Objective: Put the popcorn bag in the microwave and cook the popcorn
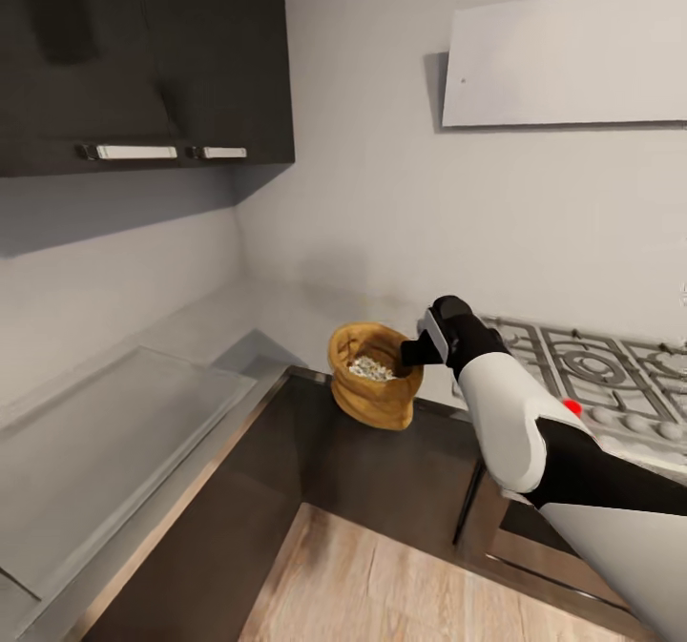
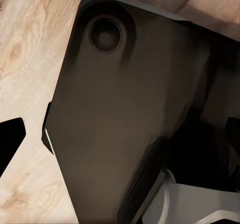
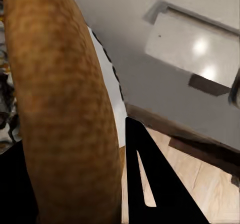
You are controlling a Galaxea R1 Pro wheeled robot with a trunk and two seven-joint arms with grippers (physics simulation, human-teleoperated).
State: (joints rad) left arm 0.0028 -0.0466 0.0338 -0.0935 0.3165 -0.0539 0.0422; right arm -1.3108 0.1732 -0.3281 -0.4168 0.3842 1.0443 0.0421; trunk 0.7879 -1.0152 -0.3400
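While the popcorn bag (image 1: pixel 374 375) hangs in the air in front of the countertop (image 1: pixel 134 423) corner beside the hob, the right gripper (image 1: pixel 416 350) (nearer arm) straddles its rolled rim, fingers spread either side.

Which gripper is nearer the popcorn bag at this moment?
Right. The right gripper is at the popcorn bag, its fingers astride the rolled rim. The left gripper points down at wood floor, no bag near it.
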